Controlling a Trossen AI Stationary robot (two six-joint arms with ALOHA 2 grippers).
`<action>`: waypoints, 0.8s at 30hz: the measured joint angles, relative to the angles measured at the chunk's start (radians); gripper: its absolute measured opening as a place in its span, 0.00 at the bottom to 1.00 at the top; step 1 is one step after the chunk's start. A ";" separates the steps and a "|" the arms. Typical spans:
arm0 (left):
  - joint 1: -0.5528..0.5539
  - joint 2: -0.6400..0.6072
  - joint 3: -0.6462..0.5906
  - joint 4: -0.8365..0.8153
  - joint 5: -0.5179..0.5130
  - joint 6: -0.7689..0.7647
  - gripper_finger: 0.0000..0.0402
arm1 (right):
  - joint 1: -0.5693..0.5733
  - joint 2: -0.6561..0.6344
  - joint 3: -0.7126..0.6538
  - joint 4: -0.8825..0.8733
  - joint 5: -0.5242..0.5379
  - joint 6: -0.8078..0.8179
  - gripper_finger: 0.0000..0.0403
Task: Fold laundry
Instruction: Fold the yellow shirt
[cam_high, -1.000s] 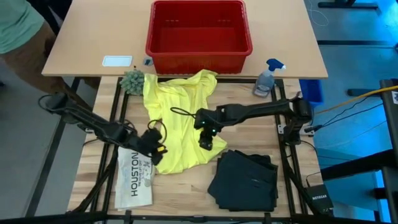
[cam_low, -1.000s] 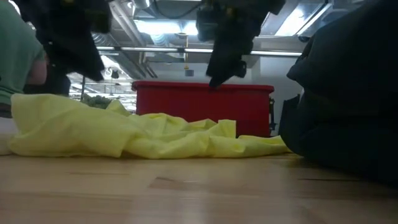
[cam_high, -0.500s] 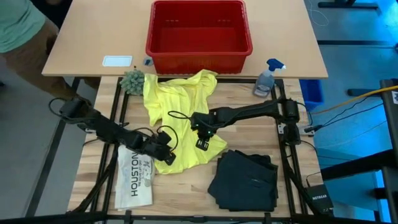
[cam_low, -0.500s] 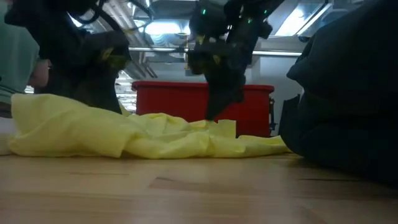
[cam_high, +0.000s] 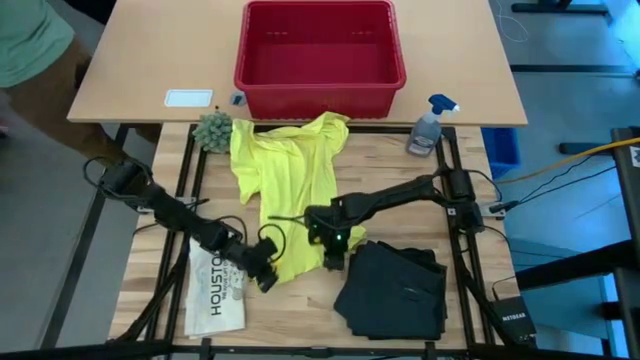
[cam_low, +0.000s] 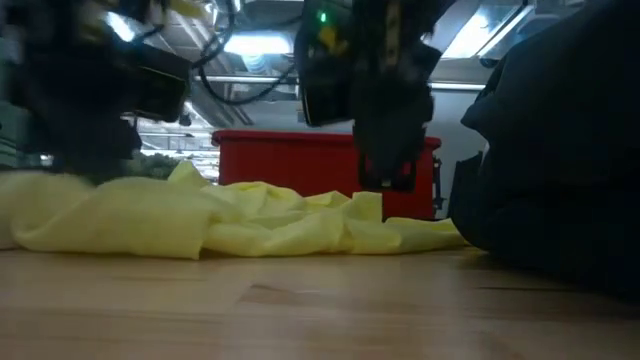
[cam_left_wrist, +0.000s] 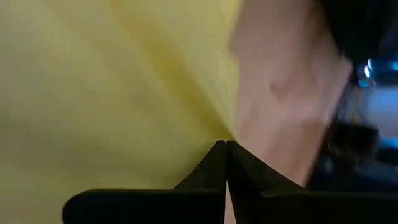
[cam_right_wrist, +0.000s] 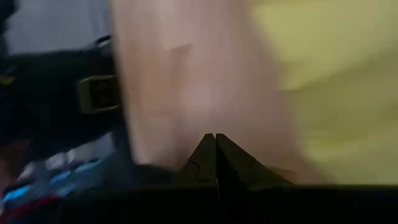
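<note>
Reading outward from the yellow T-shirt (cam_high: 288, 195): it lies spread on the wooden table (cam_high: 400, 200), its long axis running from 12 o'clock, where the top edge sits just beside the red basket (cam_high: 319, 48), down to 6 o'clock, where the bottom hem ends between the two grippers.

We note the left gripper (cam_high: 268, 277) at the hem's 7 o'clock corner and the right gripper (cam_high: 334, 258) at its 5 o'clock corner. Both are a little above the table, and each wrist view shows its dark fingers (cam_left_wrist: 225, 163) pressed tip to tip. In the left wrist view the yellow fabric converges in creases right at the tips, so we judge a pinch on the hem there, though the fold of cloth between the tips is not visible. In the right wrist view the fingers (cam_right_wrist: 215, 152) meet over bare wood with yellow off to one side; whether any cloth is caught we cannot tell.

The shirt's body lies toward 12 o'clock from both grippers, so any fold of the hem would travel up along that axis. Neither arm is clearly nearer; they flank the hem about evenly.

Around it: dark trousers (cam_high: 395, 290) lie in a heap at 4 o'clock, touching or just beside the right gripper. A white item printed HOUSTON (cam_high: 215, 290) lies at 8 o'clock, just beside the left gripper. A spray bottle (cam_high: 428, 125) stands at 2 o'clock, and a small green plant (cam_high: 213, 130) at 11 o'clock touches the shirt's edge. We judge the basket the only limit on the far side.
</note>
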 joint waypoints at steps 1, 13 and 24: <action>-0.016 0.000 0.000 0.001 0.016 -0.013 0.00 | 0.012 0.000 0.000 0.010 -0.020 0.000 0.00; -0.087 -0.031 0.059 -0.085 -0.451 0.043 0.00 | -0.038 -0.070 0.002 0.078 0.402 -0.009 0.00; 0.042 -0.006 0.059 -0.237 -0.663 0.147 0.00 | -0.183 -0.053 0.002 0.079 0.551 0.019 0.00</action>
